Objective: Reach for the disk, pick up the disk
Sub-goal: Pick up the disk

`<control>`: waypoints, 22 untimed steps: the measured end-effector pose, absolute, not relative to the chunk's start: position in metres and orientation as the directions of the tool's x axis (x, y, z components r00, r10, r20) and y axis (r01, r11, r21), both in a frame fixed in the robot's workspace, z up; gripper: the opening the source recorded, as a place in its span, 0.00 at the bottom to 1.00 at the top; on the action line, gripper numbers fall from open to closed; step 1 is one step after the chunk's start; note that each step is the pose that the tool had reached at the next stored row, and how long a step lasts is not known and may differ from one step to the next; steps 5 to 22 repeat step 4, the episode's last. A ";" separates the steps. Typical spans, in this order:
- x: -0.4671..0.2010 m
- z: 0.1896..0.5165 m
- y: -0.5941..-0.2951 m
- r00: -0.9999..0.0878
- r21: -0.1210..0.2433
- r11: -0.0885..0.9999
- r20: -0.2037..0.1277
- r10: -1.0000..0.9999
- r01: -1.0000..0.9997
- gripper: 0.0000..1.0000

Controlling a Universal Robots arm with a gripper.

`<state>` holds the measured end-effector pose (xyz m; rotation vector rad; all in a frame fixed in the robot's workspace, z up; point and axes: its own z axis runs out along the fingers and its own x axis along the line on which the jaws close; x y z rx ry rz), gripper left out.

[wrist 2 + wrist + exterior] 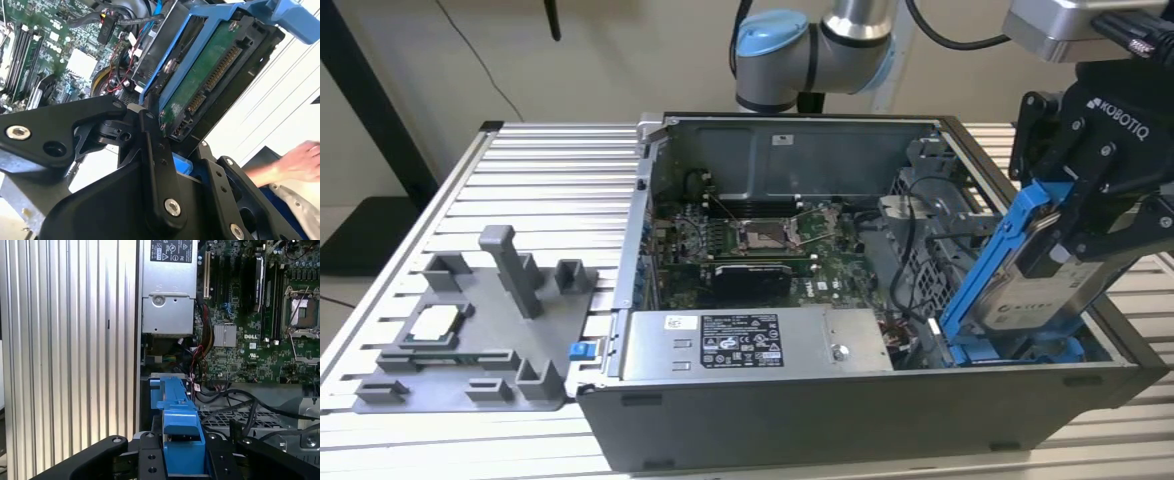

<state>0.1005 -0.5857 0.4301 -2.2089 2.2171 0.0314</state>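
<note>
Case wall (1121, 330) and cables (921, 215) crowd the disk (1021, 290).

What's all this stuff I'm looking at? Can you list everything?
Computer case: one, grey, open, on the table.
Motherboard: one, green, inside the case.
Power supply: one, grey box with a label, at the case's front edge.
Disk: one, silver with a blue frame, tilted up out of the case at the exterior view's right.
Fixture: one, grey, on the table at the exterior view's left.
Chip: one, silver, on the fixture.
Table: one, ribbed silver.
Person's hand: one, second wrist view.
Arm: one, grey and blue.
Gripper: one, black, shut on the disk.
</note>
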 end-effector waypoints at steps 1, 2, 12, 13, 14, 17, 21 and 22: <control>0.101 0.430 -0.586 -0.004 0.006 0.004 -0.023 -1.000 -1.000 0.00; 0.101 0.430 -0.586 -0.004 0.006 0.004 -0.023 -1.000 -1.000 0.00; 0.100 0.430 -0.586 -0.004 0.006 0.004 -0.023 -1.000 -1.000 0.00; 0.100 0.430 -0.586 -0.004 0.006 0.004 -0.023 -1.000 -1.000 0.00; 0.100 0.430 -0.586 -0.004 0.006 0.004 -0.023 -1.000 -1.000 0.00; 0.100 0.430 -0.586 -0.004 0.006 0.004 -0.023 -1.000 -1.000 0.00; 0.100 0.430 -0.586 -0.004 0.006 0.004 -0.023 -1.000 -1.000 0.00; 0.100 0.430 -0.586 -0.004 0.006 0.004 -0.023 -1.000 -1.000 0.00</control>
